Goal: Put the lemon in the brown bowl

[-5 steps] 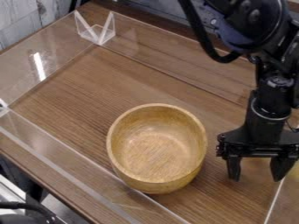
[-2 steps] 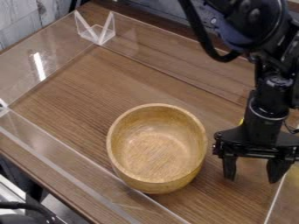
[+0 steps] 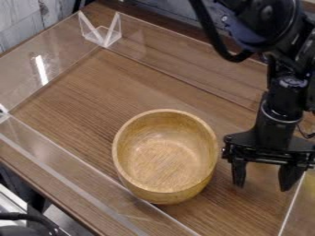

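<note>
The gripper (image 3: 261, 177) stands low at the bowl's (image 3: 165, 157) three o'clock, its fingers spread; descending blind, it might pinch nothing, the lemon being out of view.

You had moderate, fairly even light over the wooden tabletop (image 3: 117, 88), with soft shading inside the brown bowl (image 3: 165, 152). The black robot arm (image 3: 281, 101) swallowed most detail in its darkest parts. Your low-resolution view looked slightly soft, its small edges indistinct.
</note>
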Available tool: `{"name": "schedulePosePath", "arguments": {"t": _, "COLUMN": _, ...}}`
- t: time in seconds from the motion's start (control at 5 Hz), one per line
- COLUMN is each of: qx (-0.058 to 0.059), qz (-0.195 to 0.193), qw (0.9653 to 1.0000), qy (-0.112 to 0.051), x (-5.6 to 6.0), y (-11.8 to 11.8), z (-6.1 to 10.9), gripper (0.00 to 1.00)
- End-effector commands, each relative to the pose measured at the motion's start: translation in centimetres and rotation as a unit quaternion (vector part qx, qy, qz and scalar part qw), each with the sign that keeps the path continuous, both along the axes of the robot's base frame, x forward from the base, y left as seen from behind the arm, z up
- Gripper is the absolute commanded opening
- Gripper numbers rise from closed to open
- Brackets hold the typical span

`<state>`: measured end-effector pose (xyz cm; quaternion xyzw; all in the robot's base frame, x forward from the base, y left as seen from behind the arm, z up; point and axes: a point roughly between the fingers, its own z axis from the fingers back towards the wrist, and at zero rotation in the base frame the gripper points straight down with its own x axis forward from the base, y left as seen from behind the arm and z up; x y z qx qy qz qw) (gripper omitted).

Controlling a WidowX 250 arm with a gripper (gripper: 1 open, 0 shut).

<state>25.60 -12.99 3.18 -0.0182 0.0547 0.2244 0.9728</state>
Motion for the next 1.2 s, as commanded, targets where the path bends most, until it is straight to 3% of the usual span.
{"name": "schedulePosePath", "arguments": {"t": 0.0, "qx": -0.014, "qz": -0.004, "qw": 0.9993, "qy": -0.036, "x": 1.3, "y": 0.0, "z": 2.3, "gripper": 1.0}}
{"name": "schedulePosePath", "arguments": {"t": 1.0, "qx": -0.002, "qz": -0.034, "qw": 0.999, "qy": -0.029, "x": 1.3, "y": 2.2, "z": 3.2, "gripper": 1.0}}
